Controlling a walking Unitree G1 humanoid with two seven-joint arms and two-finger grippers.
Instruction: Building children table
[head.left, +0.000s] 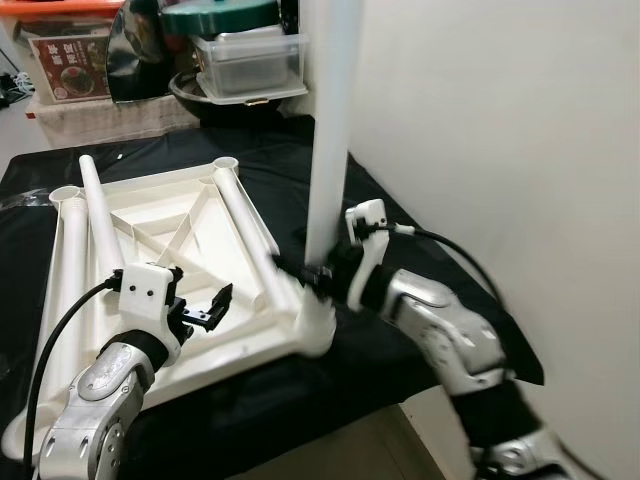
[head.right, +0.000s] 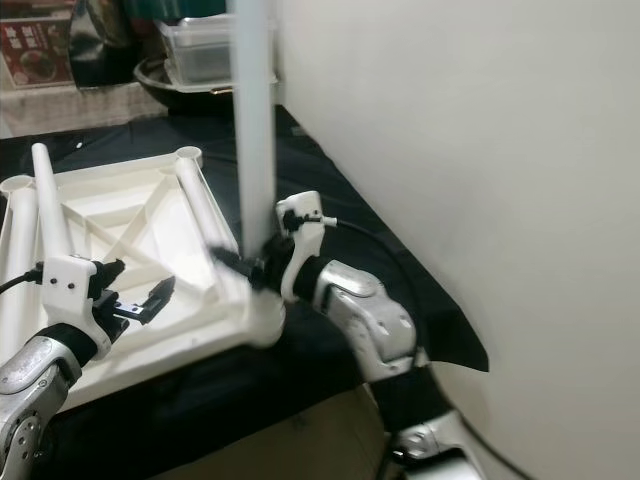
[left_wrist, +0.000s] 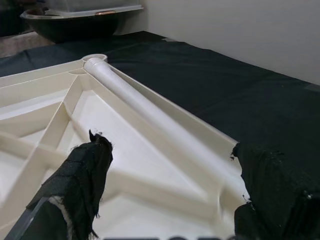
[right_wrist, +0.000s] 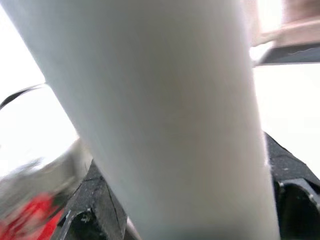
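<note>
the right gripper is clamped on the standing leg at the corner of the upside-down table top, the left gripper waits with fingers apart, and next the leg needs pushing down tight, i think.

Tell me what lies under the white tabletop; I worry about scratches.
The upturned tabletop rests on a black cloth that spreads out around it. What the cloth covers is hidden. The right gripper grips an upright leg at the tabletop's corner.
</note>
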